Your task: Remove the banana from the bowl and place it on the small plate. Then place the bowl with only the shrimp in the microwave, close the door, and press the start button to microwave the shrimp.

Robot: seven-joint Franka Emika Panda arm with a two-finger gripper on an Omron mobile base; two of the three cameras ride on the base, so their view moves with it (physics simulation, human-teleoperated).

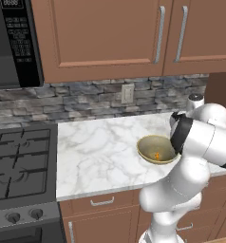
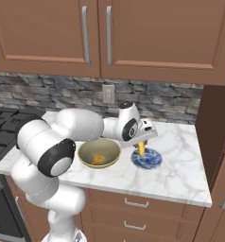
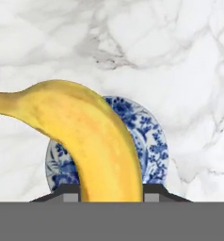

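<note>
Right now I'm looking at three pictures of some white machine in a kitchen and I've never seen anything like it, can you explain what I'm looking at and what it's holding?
The white machine is a robot arm on a base, in a computer-rendered kitchen. Two pictures come from cameras on the base, behind the arm to its left and right. The third comes from a camera on its hand, looking down along the gripper.

On the marble counter sits a tan bowl with a small orange shrimp inside. Beside it lies a small blue-patterned plate. The gripper holds a yellow banana just above that plate. A black microwave hangs over the stove.
</note>
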